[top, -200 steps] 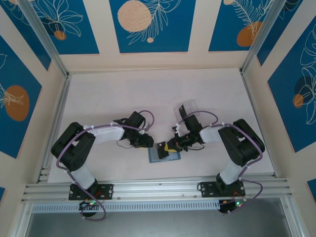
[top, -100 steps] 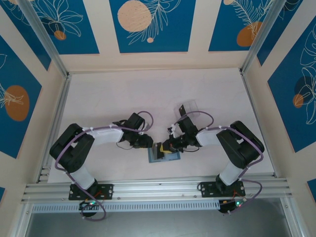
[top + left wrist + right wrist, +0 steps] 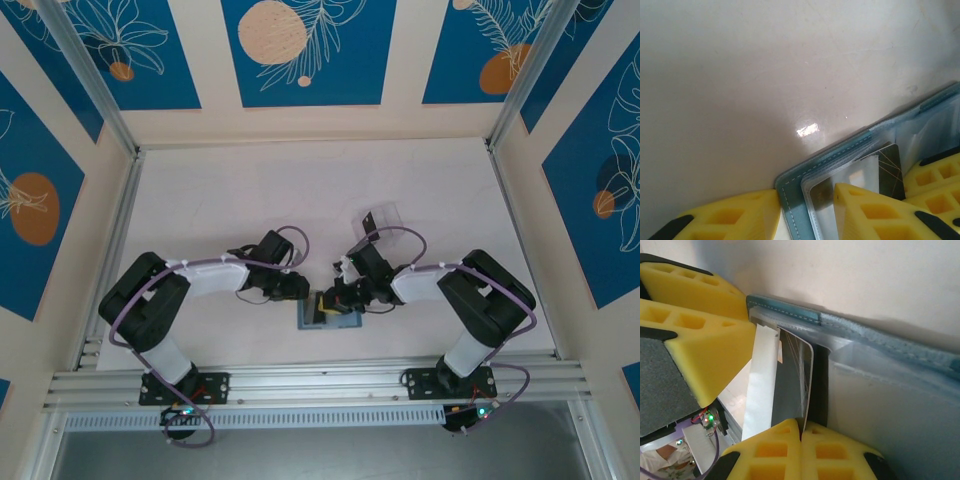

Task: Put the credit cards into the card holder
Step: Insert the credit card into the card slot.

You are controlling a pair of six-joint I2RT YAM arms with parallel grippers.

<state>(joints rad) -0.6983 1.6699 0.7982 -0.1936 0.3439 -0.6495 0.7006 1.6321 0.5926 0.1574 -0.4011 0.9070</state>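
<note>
The card holder [image 3: 345,320] is laid on the bench [image 3: 300,190] near the front edge, flanked by the left hand [image 3: 303,291] and right hand [image 3: 322,303]. A credit card [image 3: 795,375] is pinched in the latter, over the holder's left end.

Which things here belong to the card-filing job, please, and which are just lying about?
Job: credit card, pinched in the right pincer; card holder, lying open; left pincer, straddling its corner.
Lying about: clear plastic box, farther back, untouched.
</note>
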